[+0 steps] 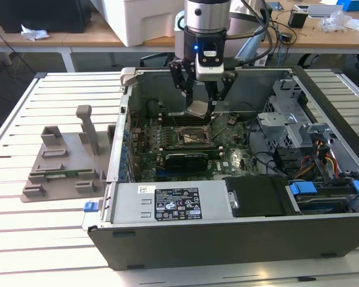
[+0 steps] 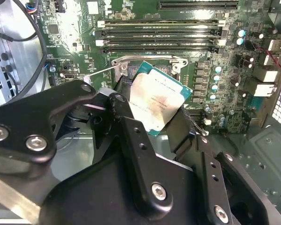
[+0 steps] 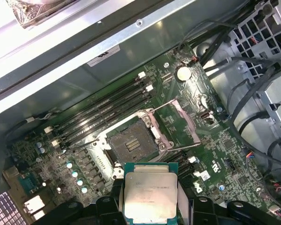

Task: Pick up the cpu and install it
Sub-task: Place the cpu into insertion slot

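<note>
The cpu, a flat square chip with a shiny silver top and a green rim, hangs between the black fingers of my gripper, which is shut on it. In the exterior view the cpu is held above the green motherboard inside the open computer case. The open socket with its metal frame lifted lies just below and ahead of the chip in the first wrist view. The second wrist view has the cpu tilted in front of the socket's frame.
A grey plastic holder tray stands on the slatted table at the exterior view's left. Memory slots run beside the socket. Drive cages, cables and a blue-tabbed bay crowd the case's side at the exterior view's right.
</note>
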Tool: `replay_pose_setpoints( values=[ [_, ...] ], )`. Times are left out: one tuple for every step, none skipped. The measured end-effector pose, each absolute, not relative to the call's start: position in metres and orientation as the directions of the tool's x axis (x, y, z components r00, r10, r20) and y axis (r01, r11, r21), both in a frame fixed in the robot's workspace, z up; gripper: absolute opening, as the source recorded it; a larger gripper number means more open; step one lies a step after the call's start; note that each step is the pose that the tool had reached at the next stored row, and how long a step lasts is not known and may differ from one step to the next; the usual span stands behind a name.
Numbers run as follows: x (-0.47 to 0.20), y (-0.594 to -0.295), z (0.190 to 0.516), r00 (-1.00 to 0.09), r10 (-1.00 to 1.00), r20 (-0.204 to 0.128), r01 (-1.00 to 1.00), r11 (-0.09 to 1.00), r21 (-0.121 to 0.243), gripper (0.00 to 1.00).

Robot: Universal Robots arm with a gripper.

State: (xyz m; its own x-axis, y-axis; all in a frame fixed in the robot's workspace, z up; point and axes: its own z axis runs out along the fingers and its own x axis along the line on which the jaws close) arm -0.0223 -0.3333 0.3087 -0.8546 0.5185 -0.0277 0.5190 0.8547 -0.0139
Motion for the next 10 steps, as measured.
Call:
replay_pose_setpoints(
  values=[
    [-0.0223, -0.3333, 0.3087, -0.849, 0.527, -0.028, 0.528, 0.849, -0.014, 0.55],
    [-0.0223, -0.3333, 0.3087, -0.845, 0.534, -0.028, 0.535, 0.845, -0.014, 0.55],
    [-0.0223, -0.3333, 0.3087, -0.842, 0.539, -0.028, 0.540, 0.842, -0.014, 0.55],
    [-0.0223, -0.3333, 0.3087, -0.837, 0.547, -0.028, 0.548, 0.837, -0.014, 0.55],
    [-0.0223, -0.3333, 0.3087, -0.832, 0.554, -0.028, 0.555, 0.832, -0.014, 0.55],
    [-0.0223, -0.3333, 0.3087, -0.828, 0.559, -0.028, 0.560, 0.828, -0.014, 0.55],
    [-0.0223, -0.3333, 0.3087, -0.826, 0.563, -0.028, 0.563, 0.826, -0.014, 0.55],
    [-0.0223, -0.3333, 0.3087, -0.823, 0.568, -0.028, 0.569, 0.823, -0.014, 0.55],
    [-0.0223, -0.3333, 0.3087, -0.818, 0.575, -0.028, 0.575, 0.818, -0.014, 0.55],
    [-0.0223, -0.3333, 0.3087, -0.815, 0.579, -0.028, 0.579, 0.815, -0.014, 0.55]
  ],
)
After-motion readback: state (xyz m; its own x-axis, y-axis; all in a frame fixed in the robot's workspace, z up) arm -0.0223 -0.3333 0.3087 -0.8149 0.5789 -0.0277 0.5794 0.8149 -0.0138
